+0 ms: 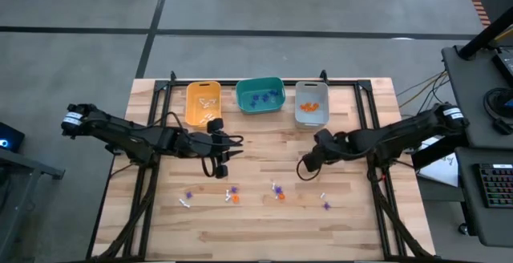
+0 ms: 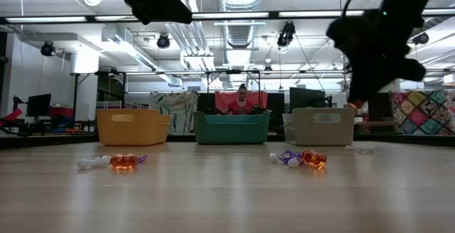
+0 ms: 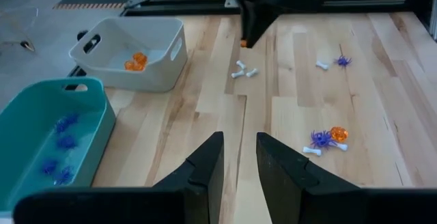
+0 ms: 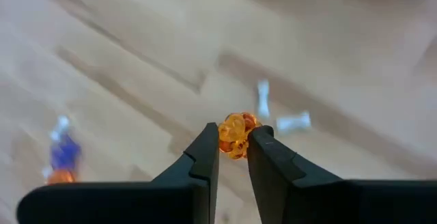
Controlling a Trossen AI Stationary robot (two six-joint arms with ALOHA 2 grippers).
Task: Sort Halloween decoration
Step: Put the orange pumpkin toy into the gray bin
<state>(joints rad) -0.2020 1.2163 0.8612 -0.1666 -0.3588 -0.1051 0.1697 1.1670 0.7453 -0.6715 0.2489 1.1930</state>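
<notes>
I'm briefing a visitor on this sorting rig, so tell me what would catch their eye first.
First, the right gripper pinching an orange trinket between its fingertips above the table. Then the yellow bin, teal bin and grey bin lined along the far edge. The left gripper hangs near the yellow bin, holding nothing.

Wooden table (image 1: 264, 223) — three bins (image 1: 259, 96) at back, scattered trinkets (image 1: 232, 194) — perhaps a dozen.

The surface (image 1: 264, 215) is pale wooden planking, matt and smooth. The three bins (image 1: 260, 95) look like matt plastic. The orange trinket (image 4: 234, 135) is glossy, translucent. The fingers (image 4: 198, 162) are dark, matt.
</notes>
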